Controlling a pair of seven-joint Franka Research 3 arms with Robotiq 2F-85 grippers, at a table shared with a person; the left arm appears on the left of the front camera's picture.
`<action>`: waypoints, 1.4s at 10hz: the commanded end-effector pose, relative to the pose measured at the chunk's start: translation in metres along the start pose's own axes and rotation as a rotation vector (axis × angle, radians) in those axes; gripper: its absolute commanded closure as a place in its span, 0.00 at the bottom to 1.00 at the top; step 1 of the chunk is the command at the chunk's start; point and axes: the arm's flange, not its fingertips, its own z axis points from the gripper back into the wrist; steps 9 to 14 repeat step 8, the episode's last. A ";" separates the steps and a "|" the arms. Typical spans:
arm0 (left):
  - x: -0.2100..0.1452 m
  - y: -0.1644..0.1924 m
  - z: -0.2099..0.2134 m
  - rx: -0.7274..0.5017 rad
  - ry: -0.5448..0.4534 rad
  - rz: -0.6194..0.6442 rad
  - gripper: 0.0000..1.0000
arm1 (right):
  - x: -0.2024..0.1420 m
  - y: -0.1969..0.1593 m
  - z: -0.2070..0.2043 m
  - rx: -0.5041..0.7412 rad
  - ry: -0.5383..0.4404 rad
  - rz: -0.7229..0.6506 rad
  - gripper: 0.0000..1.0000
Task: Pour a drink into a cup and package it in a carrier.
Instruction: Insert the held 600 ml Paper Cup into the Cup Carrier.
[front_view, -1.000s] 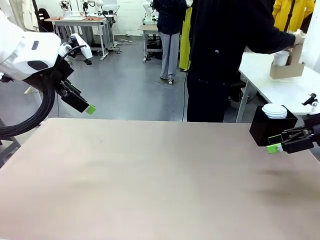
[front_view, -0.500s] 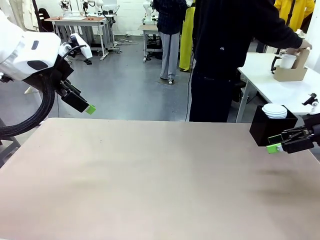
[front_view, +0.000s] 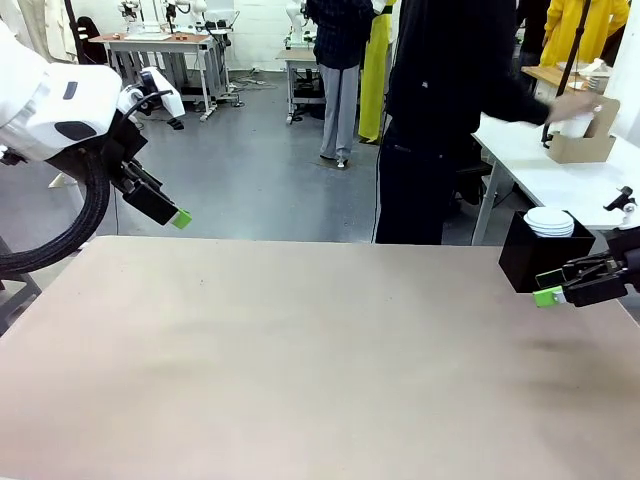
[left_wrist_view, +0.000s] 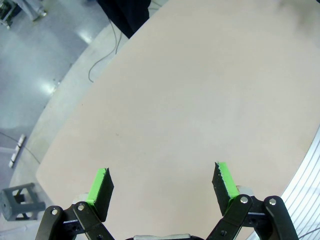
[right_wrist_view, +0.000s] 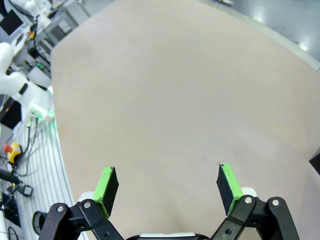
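Note:
On a white side table behind the far right, a brown cardboard carrier (front_view: 580, 143) stands with a white cup (front_view: 575, 124) in it, and a person's hand (front_view: 570, 103) reaches over them. No pitcher with the drink is in sight. My left gripper (front_view: 172, 214) hangs open above the table's far left edge; its green pads (left_wrist_view: 99, 185) stand wide apart over bare tabletop. My right gripper (front_view: 548, 293) is open at the right edge, its fingers (right_wrist_view: 107, 184) spread over the bare table.
A black square box (front_view: 535, 251) holding a stack of white lids (front_view: 549, 221) sits at the table's far right corner, just behind my right gripper. The tan tabletop (front_view: 300, 350) spreads wide between the arms. The person stands beyond the far edge.
The person has set the carrier with the cup down on the side table and the hand has shifted over it. Neither arm has moved.

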 end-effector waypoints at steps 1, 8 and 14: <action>0.001 -0.001 0.001 0.013 0.006 0.012 0.00 | -0.001 -0.002 -0.001 0.002 -0.020 0.016 0.00; 0.001 -0.001 0.001 0.013 0.006 0.012 0.00 | -0.001 -0.002 -0.001 0.002 -0.020 0.016 0.00; 0.001 -0.001 0.001 0.013 0.006 0.012 0.00 | -0.001 -0.002 -0.001 0.002 -0.020 0.016 0.00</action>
